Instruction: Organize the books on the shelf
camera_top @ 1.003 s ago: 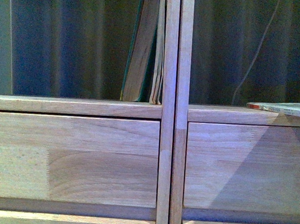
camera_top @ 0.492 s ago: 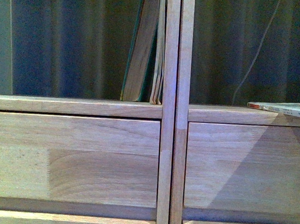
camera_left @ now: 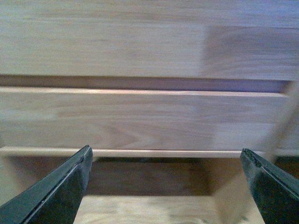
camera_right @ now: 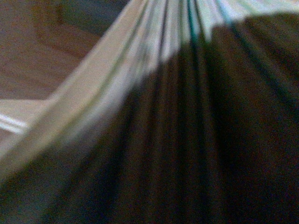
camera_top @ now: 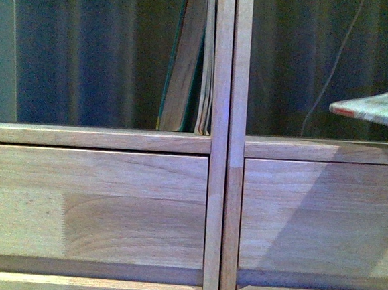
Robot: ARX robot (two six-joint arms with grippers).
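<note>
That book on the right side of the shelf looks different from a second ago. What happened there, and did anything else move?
The book in the right bay rose: it lay on the shelf board, and now hangs above it, tilted, with a gap below. What lifts it is not visible. The upright books in the left bay stayed put against the divider.

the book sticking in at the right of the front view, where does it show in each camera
Front view: the book comes in from the right edge, tilted, above the right bay's board and clear of it.
Left wrist view: not in it; only wood panels beyond the open left gripper.
Right wrist view: the book fills most of the picture, blurred.
Shared landmark: the shelf, whose light wood shows in all three views.
</note>
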